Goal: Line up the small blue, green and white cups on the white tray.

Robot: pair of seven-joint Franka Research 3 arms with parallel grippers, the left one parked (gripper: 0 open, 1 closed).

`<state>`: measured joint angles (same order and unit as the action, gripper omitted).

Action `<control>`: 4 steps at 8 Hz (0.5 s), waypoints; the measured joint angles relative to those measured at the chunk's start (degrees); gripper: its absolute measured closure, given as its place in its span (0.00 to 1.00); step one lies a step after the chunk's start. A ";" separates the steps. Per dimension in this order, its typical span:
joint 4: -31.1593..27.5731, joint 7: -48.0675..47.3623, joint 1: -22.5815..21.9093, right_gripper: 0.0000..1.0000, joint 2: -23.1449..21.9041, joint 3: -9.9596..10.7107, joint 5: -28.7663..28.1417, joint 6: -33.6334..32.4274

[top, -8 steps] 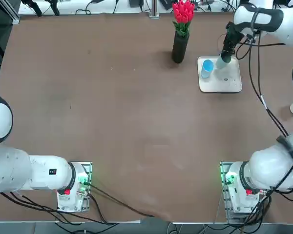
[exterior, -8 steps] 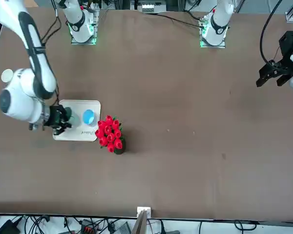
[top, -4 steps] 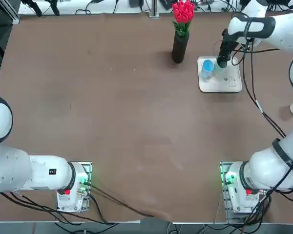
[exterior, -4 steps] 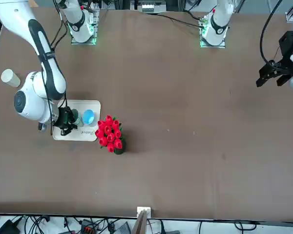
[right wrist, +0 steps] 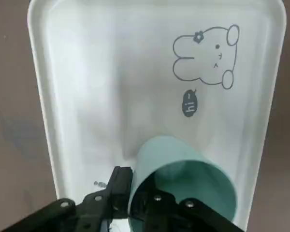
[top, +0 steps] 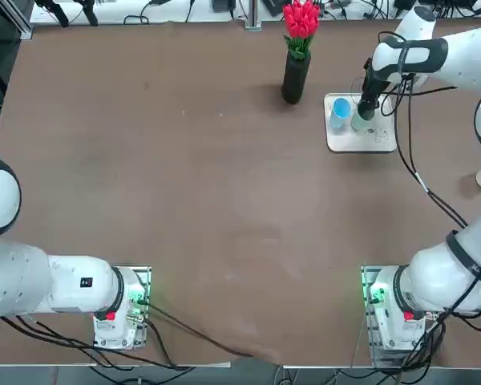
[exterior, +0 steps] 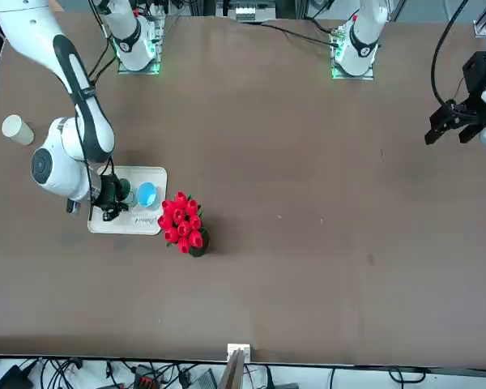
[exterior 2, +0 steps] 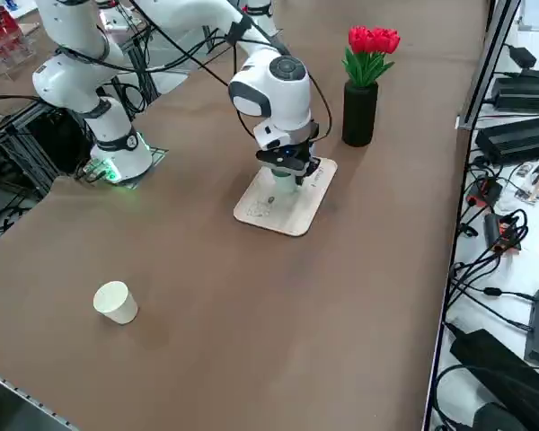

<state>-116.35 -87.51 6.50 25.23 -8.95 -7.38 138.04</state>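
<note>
- Vase (top: 296,79), tall and black, upright on the brown table (top: 184,184) with red flowers (top: 301,19) and green leaves, just beside the tray and farthest left of these things in the top view
- White tray (top: 361,144), flat with rounded corners and a raised rim, with a small grey cartoon drawing on its surface
- Blue cup (top: 340,113), on the tray, in its left part as the top view shows it
- Green cup (top: 359,122), near the blue one and to its right, at the tray; whether its base touches the surface I cannot tell
- Right gripper (right wrist: 130,191), at the green cup over the tray, its fingers closed on the cup's wall, one inside the mouth and one outside, so it has hold of that cup
- White cup (exterior 2: 116,302), on the table to the right, off the tray and well apart from the other two cups
</note>
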 joint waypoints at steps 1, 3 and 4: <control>-0.01 0.00 0.00 0.97 0.00 0.02 0.05 0.02; -0.01 0.00 -0.02 0.95 0.00 0.03 0.56 0.11; -0.03 0.00 -0.01 0.89 0.00 0.06 0.74 0.27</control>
<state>-116.38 -87.51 6.48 25.23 -8.89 -6.64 138.31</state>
